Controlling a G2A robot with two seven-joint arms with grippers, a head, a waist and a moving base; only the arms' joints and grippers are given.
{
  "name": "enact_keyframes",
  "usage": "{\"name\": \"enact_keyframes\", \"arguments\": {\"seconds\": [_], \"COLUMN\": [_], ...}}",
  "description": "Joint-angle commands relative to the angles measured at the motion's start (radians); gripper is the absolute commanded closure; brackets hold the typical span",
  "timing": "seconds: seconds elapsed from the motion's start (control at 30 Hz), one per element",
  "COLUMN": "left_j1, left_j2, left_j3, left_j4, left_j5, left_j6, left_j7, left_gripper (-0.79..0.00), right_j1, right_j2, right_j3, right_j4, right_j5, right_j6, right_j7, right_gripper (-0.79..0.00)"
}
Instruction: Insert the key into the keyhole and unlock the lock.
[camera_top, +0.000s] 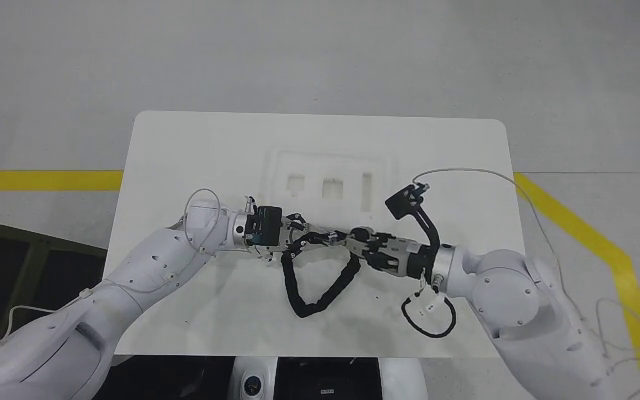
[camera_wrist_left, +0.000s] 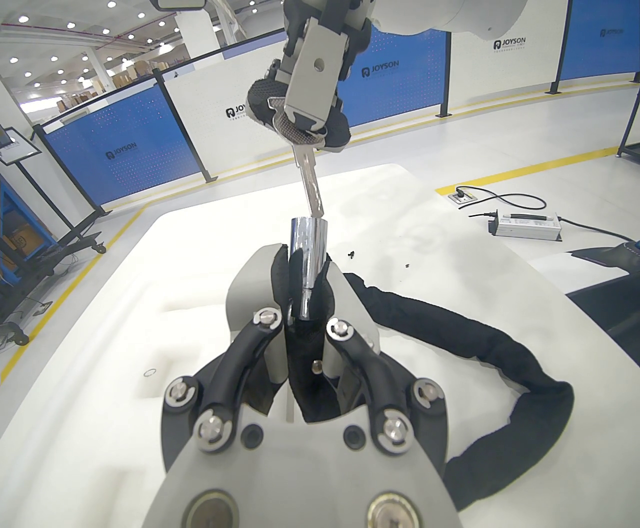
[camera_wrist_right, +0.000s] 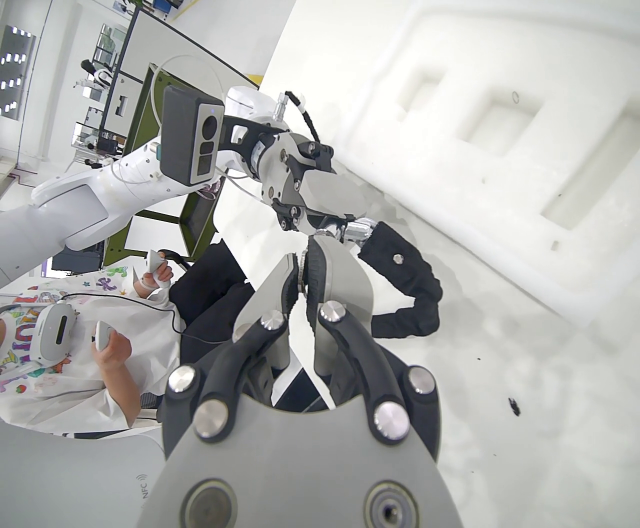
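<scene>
Now the right gripper (camera_wrist_left: 302, 122) pinches the key (camera_wrist_left: 310, 185), tip meeting the lock (camera_wrist_left: 308, 245) clamped in the left gripper (camera_wrist_left: 305, 272).

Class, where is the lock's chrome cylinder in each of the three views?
Top view: chrome cylinder at one end of the black chain sleeve.
Left wrist view: clamped in left gripper, key tip at it.
Right wrist view: just beyond right gripper's fingertips.
Shared landmark: that sleeve.
</scene>
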Motion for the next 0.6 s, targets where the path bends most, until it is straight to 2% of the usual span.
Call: {"name": "enact_keyframes", "arguments": {"seconds": [0.0,0.57], "left_j1": [0.0,0.0], "left_j2": [0.0,0.0], "left_j3": [0.0,0.0], "left_j4": [0.0,0.0], "left_j5": [0.0,0.0], "left_j6": [0.0,0.0], "left_j7": [0.0,0.0], "left_gripper": [0.0,0.0], "right_j1": [0.004,0.006], "right_j2": [-0.001,-0.002], "right_j3": [-0.005,0.002], "right_j4": [0.002,0.007], "right_j5": [-0.005,-0.005], "right_j6": [0.001,0.007], "right_j7": [-0.002,-0.032], "right_gripper": [0.0,0.0]}}
